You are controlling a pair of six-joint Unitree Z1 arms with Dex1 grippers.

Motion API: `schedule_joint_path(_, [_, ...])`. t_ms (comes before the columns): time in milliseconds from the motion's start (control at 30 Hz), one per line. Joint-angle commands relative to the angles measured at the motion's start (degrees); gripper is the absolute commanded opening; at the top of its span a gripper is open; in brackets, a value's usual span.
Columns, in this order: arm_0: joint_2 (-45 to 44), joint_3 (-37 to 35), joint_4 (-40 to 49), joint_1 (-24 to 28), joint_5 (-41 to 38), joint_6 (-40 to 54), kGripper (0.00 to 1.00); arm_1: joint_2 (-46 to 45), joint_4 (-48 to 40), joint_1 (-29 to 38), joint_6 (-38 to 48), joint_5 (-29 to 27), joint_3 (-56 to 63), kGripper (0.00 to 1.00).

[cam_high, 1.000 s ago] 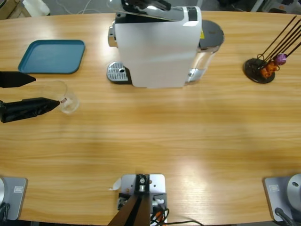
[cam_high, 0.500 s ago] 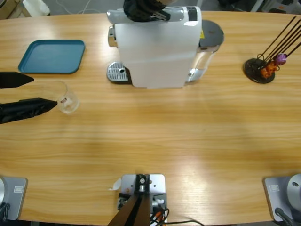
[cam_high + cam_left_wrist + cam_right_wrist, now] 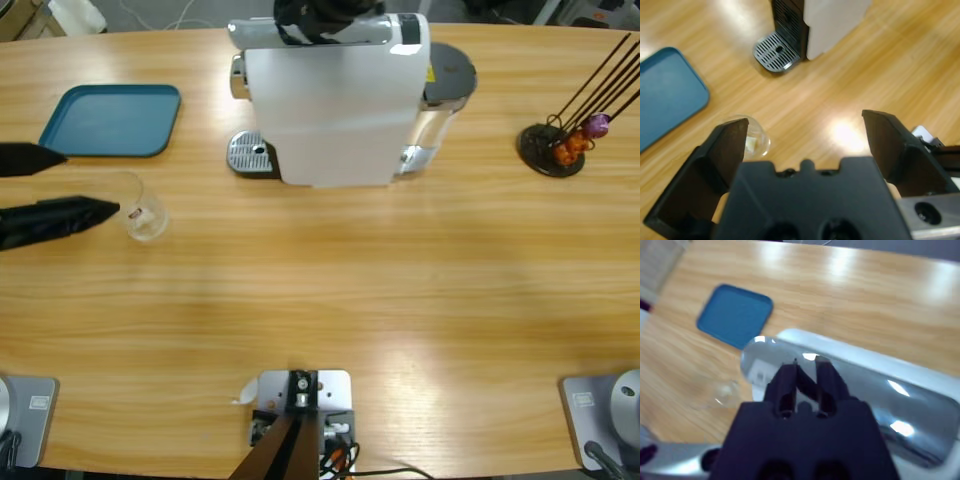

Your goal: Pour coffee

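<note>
Long wooden table (image 3: 330,290), bearing a white coffee machine (image 3: 335,100) with the right gripper (image 3: 325,15), jaws nearly closed, over its chrome lid lever (image 3: 850,385). The left gripper (image 3: 60,185), jaws spread and released, draws away, well above the table, from a clear glass cup (image 3: 140,210); no coffee is discernible.

high view: table (image 3: 320,290) seen from straight above, whole width covered | left wrist view: aimed obliquely down along the wood, close, toward the white machine (image 3: 832,20) | right wrist view: held close above the machine's silver top (image 3: 850,385), tilted down | shared by all three: blue tray (image 3: 112,120), clear glass (image 3: 140,210)
</note>
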Motion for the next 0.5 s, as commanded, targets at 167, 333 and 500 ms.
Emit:
schedule_joint_path(167, [-6.35,0.64,5.14,6.33,2.83,-2.62,1.000,-23.77,15.28,4.36,-5.14,-8.89,7.90,1.000])
schedule_joint_path(333, [-2.05,1.52,10.08,6.33,2.83,-3.69,0.997,-37.51,14.47,4.36,-5.07,-6.64,24.88,1.000])
schedule_joint_path(500, [2.10,1.59,9.83,6.26,2.93,-5.02,1.000,-39.18,16.21,4.72,-5.24,-6.43,32.52,1.000])
